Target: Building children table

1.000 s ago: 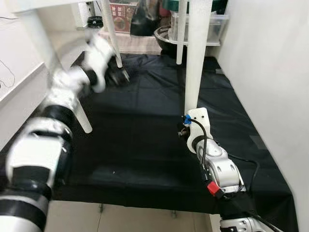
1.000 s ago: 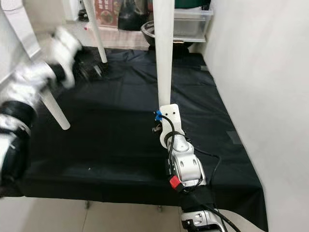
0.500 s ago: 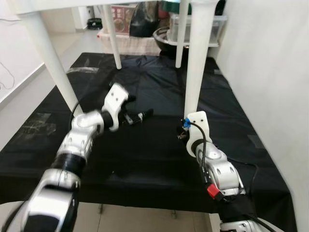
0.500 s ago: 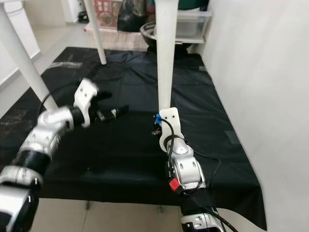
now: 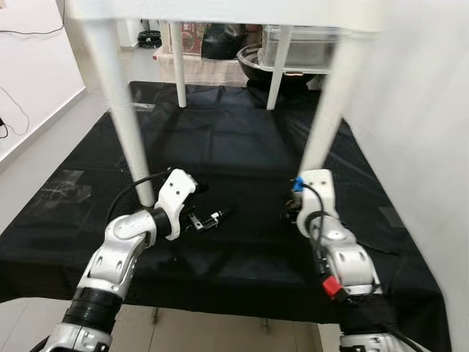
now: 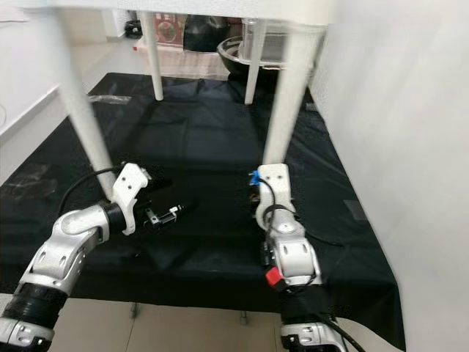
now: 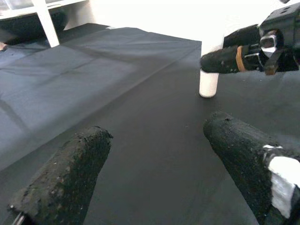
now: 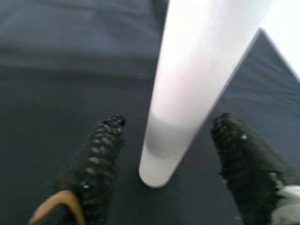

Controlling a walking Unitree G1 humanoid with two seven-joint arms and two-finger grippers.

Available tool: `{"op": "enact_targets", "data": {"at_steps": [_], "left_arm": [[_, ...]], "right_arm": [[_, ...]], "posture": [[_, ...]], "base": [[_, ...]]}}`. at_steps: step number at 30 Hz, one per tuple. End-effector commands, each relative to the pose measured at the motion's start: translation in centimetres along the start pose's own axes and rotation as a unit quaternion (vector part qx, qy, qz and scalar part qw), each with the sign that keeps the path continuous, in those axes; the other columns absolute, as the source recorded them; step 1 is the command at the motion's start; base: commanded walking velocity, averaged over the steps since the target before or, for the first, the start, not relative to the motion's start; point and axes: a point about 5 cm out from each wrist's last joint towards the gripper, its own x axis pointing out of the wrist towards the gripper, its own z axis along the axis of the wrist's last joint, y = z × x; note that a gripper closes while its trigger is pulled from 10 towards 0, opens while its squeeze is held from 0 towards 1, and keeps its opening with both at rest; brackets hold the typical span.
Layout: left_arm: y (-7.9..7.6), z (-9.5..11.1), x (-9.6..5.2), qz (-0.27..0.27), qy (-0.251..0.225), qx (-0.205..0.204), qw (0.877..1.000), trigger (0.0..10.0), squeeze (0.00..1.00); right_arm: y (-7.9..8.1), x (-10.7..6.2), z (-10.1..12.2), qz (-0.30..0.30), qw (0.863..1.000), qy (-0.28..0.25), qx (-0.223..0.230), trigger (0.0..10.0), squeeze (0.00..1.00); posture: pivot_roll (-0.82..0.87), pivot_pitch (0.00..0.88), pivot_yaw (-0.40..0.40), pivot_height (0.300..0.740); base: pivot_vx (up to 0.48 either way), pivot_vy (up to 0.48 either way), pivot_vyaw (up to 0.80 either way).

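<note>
A white children's table [image 5: 220,11] stands on a black cloth [image 5: 234,139], its four legs down. My left gripper [image 5: 220,215] hovers low over the cloth beside the front-left leg [image 5: 124,117], open and holding nothing; it is also seen in the left wrist view [image 7: 158,127]. My right gripper [image 8: 168,119] is open at the foot of the front-right leg [image 5: 326,117], with one finger [image 8: 101,150] on each side and a gap between them and the leg. From the head views the right wrist [image 5: 316,192] hides those fingers.
A white wall [image 5: 410,110] runs close along the right. Behind the table sit a dark bowl [image 5: 253,57], a clear plastic box [image 5: 300,45] and a black bag [image 5: 220,42]. The cloth ends at a front edge, with pale floor [image 5: 198,330] below.
My left arm swung down from high at the back left to low beside the front-left leg. The table shifted, and the table top now shows. My right gripper stayed by the front-right leg.
</note>
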Motion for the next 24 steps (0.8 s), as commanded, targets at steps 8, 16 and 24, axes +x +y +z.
{"op": "enact_targets", "data": {"at_steps": [8,16,24], "left_arm": [[-2.8,-0.5,-1.3,0.005,0.016,-0.018,1.0,10.0,0.0],[-4.6,-1.6,-3.9,0.086,0.014,-0.062,0.994,10.0,0.0],[-5.1,-2.4,-5.8,0.163,0.03,-0.072,0.983,10.0,0.0]], "right_arm": [[-2.1,-1.7,-0.1,-0.049,0.998,-0.039,-0.004,10.0,1.0],[-2.1,-4.8,0.4,-0.007,0.993,-0.121,-0.001,10.0,1.0],[-2.8,-5.5,-0.5,-0.042,0.991,-0.117,-0.049,10.0,1.0]], "posture": [[0.0,0.0,-0.074,0.74],[0.0,0.0,-0.083,0.74],[0.01,0.0,-0.089,0.74]], "base": [[0.0,0.0,0.0],[0.0,0.0,0.0],[0.0,0.0,0.0]]}}
